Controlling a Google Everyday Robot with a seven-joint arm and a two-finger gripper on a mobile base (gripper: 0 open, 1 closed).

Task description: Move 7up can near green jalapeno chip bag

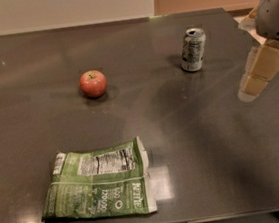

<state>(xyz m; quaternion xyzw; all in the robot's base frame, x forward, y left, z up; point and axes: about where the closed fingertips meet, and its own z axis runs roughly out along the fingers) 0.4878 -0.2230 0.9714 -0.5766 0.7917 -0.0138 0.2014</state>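
Note:
The 7up can (193,49) stands upright on the dark table (208,141), at the back right of centre. The green jalapeno chip bag (99,182) lies flat near the front left, its white label panel facing up. My gripper (254,79) hangs at the right edge of the view, above the table, to the right of the can and a little nearer the front. It touches neither the can nor the bag. The can and the bag are far apart.
A red apple (93,83) sits on the table left of the can and behind the bag. The table's far edge meets a pale wall (62,9). The table's front edge runs along the bottom of the view.

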